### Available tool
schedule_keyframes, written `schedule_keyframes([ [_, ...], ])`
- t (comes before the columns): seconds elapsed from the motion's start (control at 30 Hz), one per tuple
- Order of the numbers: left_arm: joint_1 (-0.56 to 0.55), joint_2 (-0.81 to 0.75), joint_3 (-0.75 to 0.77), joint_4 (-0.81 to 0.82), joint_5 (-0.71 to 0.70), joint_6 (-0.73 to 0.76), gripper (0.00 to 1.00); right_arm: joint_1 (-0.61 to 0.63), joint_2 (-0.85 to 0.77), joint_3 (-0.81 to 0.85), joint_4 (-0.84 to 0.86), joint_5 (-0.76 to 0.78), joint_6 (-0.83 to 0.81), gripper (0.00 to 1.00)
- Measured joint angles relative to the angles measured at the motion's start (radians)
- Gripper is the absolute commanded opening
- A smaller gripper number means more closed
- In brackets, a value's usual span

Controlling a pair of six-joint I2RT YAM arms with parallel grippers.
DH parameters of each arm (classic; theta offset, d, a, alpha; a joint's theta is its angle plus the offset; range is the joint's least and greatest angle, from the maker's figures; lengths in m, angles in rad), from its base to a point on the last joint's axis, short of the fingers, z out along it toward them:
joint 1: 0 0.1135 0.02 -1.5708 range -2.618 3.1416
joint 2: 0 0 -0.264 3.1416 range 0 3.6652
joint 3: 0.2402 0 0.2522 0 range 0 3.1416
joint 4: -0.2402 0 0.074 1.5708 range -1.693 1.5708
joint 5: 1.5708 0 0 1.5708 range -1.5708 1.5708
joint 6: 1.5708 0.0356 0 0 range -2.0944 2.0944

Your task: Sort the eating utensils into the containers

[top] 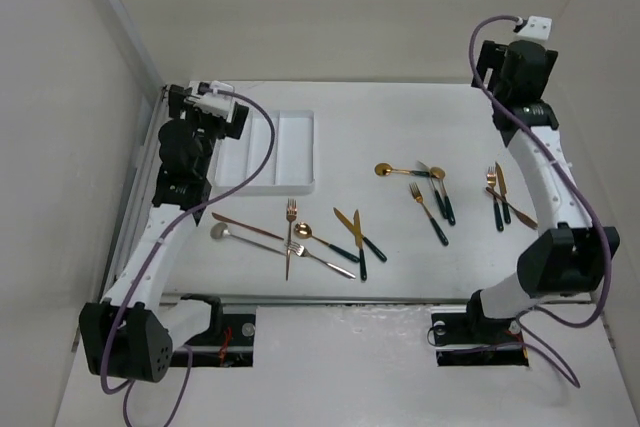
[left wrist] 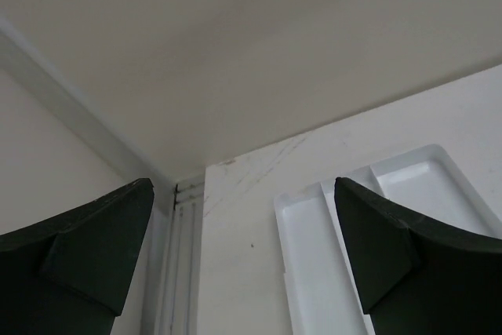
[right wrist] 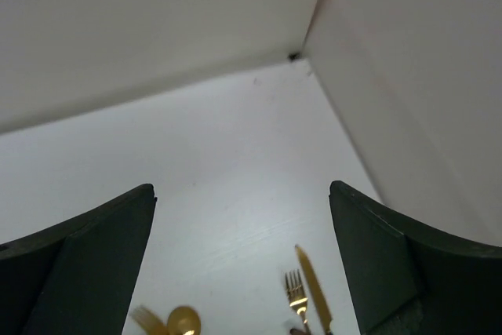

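Left wrist shows tray [left wrist: 423, 186] (white) — right wrist, fork [right wrist: 296, 292]

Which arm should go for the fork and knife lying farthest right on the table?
Right. The fork and knife lie beside the right arm, and the right gripper is open with both showing in its wrist view. The left gripper, also open, is across the table by the tray.

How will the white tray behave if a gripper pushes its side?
Probably light: the tray looks like thin, shallow plastic, and its visible compartments are empty. Low and wide, so it should slide on the smooth table rather than tip.
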Motion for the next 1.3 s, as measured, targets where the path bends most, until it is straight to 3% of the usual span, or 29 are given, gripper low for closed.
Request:
schedule_keyframes([
  [0.1, 0.002, 0.035, 0.086, -0.161, -0.068, -0.076, 1.00, -0.081, 0.108, 0.105, -0.208, -0.209, 0.113, 0.93],
  [0.2, 0.008, 0.059, 0.114, -0.315, -0.072, -0.204, 0.82, -0.099, 0.177, 0.093, -0.330, -0.367, 0.204, 0.93],
  [0.37, 0.007, 0.115, 0.137, -0.580, -0.151, -0.510, 0.70, 0.045, 0.217, 0.019, -0.386, -0.472, 0.367, 0.88],
  [0.5, 0.009, 0.140, 0.137, -0.688, -0.199, -0.602, 0.66, 0.246, 0.218, 0.005, -0.385, -0.486, 0.348, 0.93],
  [0.57, 0.009, 0.140, 0.137, -0.711, -0.210, -0.634, 0.66, 0.335, 0.222, 0.006, -0.394, -0.515, 0.297, 0.89],
  [0.73, 0.009, 0.141, 0.135, -0.740, -0.211, -0.700, 0.67, 0.380, 0.270, -0.005, -0.493, -0.561, 0.209, 0.63],
  [0.93, 0.018, 0.140, 0.118, -0.726, -0.237, -0.727, 0.67, 0.478, 0.197, -0.221, -0.579, -0.584, 0.229, 0.41],
  [1.3, 0.032, 0.137, 0.073, -0.685, -0.243, -0.739, 0.67, 0.611, 0.163, -0.359, -0.652, -0.600, 0.415, 0.44],
])
